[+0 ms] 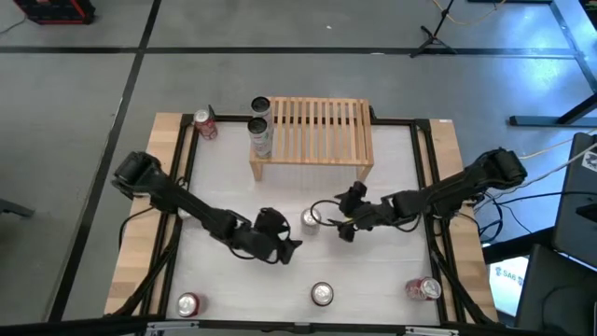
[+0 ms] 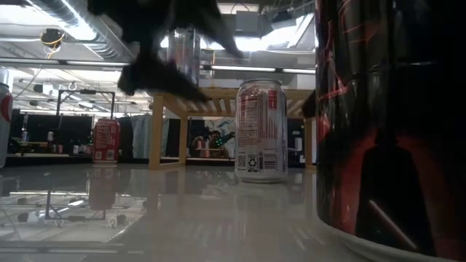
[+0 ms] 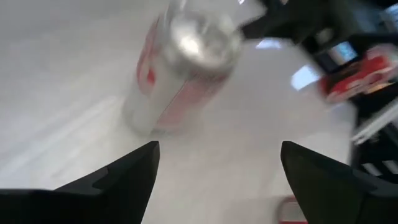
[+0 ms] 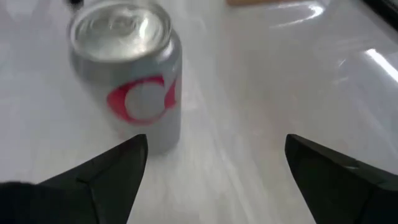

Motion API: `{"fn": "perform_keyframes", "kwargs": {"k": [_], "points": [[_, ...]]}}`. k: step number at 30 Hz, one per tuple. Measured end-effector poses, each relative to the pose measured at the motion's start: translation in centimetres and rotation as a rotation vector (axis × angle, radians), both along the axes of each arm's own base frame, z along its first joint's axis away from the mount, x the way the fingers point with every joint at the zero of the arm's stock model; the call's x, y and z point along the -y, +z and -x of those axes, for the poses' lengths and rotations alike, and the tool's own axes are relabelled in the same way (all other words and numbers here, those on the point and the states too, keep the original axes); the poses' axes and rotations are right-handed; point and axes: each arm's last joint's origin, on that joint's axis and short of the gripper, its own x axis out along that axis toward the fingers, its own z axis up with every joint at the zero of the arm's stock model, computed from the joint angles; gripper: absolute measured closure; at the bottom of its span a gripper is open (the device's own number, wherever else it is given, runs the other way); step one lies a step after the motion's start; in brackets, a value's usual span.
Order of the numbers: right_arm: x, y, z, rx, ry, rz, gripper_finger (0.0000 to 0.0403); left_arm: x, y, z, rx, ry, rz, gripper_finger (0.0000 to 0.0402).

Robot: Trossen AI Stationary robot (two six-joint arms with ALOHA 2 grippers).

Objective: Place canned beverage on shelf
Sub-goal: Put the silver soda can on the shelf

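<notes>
The silver can (image 1: 310,219) with the red mark stands upright in the middle of the counter (image 1: 392,280), a little in front of the shelf (image 1: 312,138) and not yet on it. Both arms are crowding it. The right hand (image 1: 346,231) sits just to one side of the can, its fingers (image 4: 102,171) spread wide with nothing between them; the left hand (image 1: 287,245) is near on the other side, also open and empty, fingers (image 3: 127,171) apart and the can ahead of them.

That is the worry from where I stand: two open hands closing on one can. If both go in, they could knock each other or tip the can, and a tall thin can on this glossy top looks easy to topple or slide. The can also sits off to one side of the right hand's opening rather than square between the fingers, so a closing finger might clip its wall and push it away.

On the shelf, two dark cans (image 1: 260,126) already stand at the left end. Carrying this one there too low could catch the slatted edge or bump those. More cans wait along the front edge (image 1: 322,294), clear of the action.
</notes>
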Motion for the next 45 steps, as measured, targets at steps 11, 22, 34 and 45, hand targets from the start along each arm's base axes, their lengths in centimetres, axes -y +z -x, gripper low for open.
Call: {"fn": "perform_keyframes", "kwargs": {"k": [11,22,34,45], "points": [[-0.2,-2.2,-1.9,0.076,-0.139,0.078,0.0036,-1.9,-3.4,-1.5,-0.06,0.148,0.052,0.0072],[-2.2,-2.0,-2.1,0.11,-0.042,-0.041,0.0036,-3.8,-4.5,-0.6,-0.224,0.256,0.113,0.0072],[-4.0,0.3,-2.3,-0.039,0.018,0.089,0.0036,-2.3,-1.1,1.0,-0.222,0.067,0.103,0.0072],[-1.0,-0.6,-3.9,-0.04,-0.168,0.187,0.0036,0.3,-3.0,-0.1,-0.091,0.07,-0.009,0.0072]]}}
